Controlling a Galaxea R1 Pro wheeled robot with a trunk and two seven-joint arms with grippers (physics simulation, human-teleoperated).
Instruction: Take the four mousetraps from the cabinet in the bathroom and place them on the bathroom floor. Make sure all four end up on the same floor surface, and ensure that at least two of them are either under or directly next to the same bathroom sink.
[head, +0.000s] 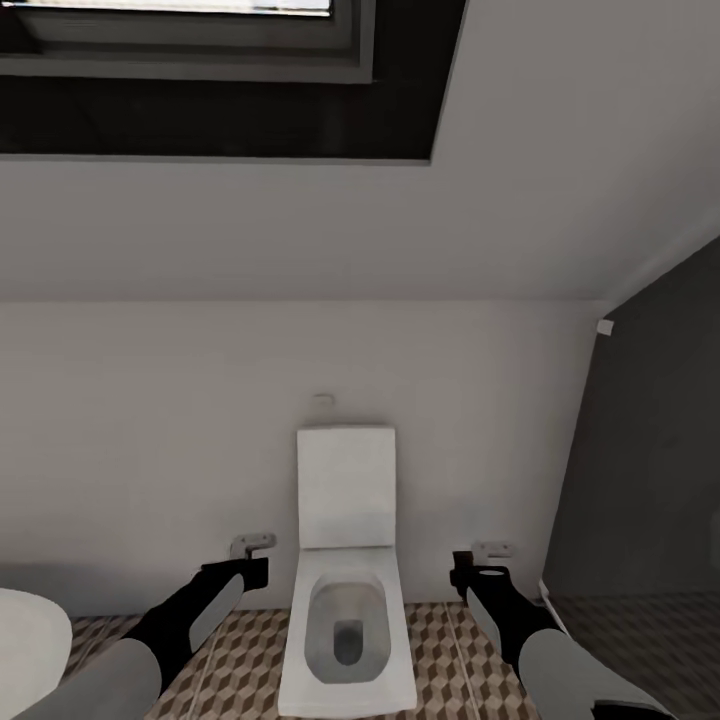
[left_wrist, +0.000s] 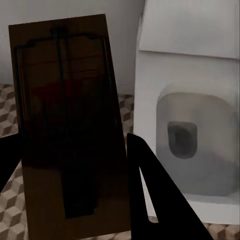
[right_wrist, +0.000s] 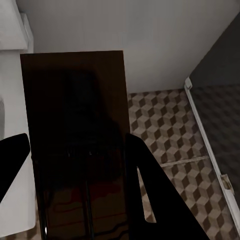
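In the left wrist view a dark brown mousetrap (left_wrist: 70, 125) with a wire bar sits between the black fingers (left_wrist: 155, 190) of my left gripper (left_wrist: 72, 145), which is shut on it. My right gripper (right_wrist: 77, 142) is likewise shut on a second dark mousetrap (right_wrist: 75, 125). From the head view, the left gripper (head: 240, 572) and the right gripper (head: 468, 575) hang level on either side of a white toilet (head: 346, 560), above the cube-patterned bathroom floor (head: 240, 660). The cabinet is out of view and the bathroom sink is partly in view.
The toilet stands against a pale wall straight ahead. A white sink rim (head: 25, 650) curves in at the lower left. A dark grey wall (head: 650, 450) closes the right side. Patterned tiles run between the toilet and both walls.
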